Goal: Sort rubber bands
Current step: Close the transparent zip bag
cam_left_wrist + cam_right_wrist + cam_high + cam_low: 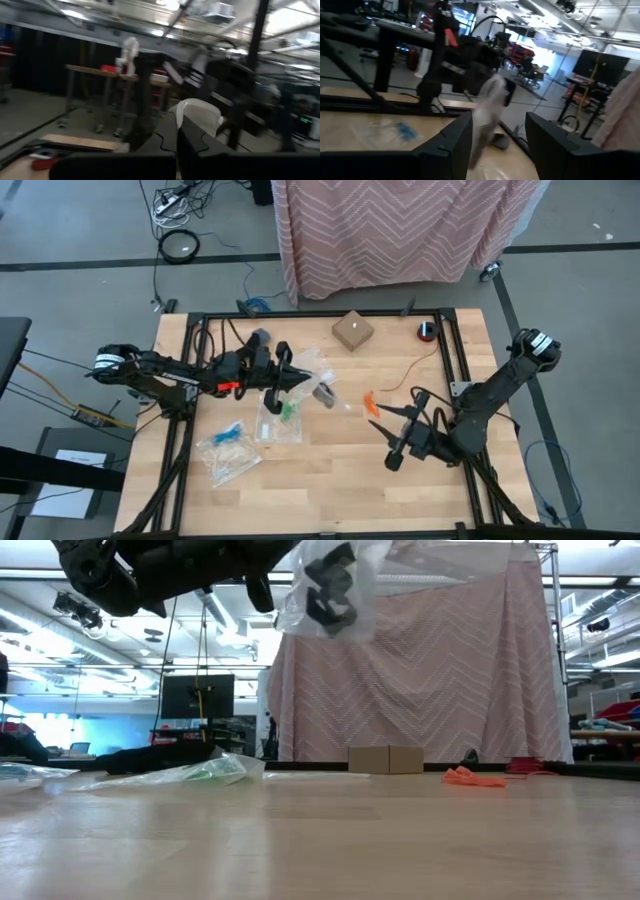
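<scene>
Two dark grippers were logged. Left gripper [300, 379]: fingers pressed together on the edge of a clear plastic zip bag [318, 376] carrying dark rubber bands [330, 588], the bag held off the wooden table [330, 480] and hanging free below the fingers in the low view. Right gripper [402, 435]: fingers [447, 145] spread apart with nothing between them, high over the right-hand part of the table, pointing toward the left arm.

Contents outward from the right gripper:
- Orange rubber bands [370, 404], a small loose cluster lying flat on the bare wood, just beyond the fingertips on the side toward the left arm and the table's far edge; plainly nearer the right gripper than the left.
- The hanging bag, farther on along much the same line (seen ahead between the spread fingers in the right wrist view), its long axis roughly vertical.
- Second clear bag with green rubber bands [287, 409], flat on the table below the left gripper.
- Third clear bag with blue rubber bands [231, 434], flat, toward the near-left.
- Small brown cardboard box [352, 331] and red tape roll [427, 331], near the far edge, well apart from both grippers.

Judgement: the orange cluster falls to the right arm, a short reach forward.
</scene>
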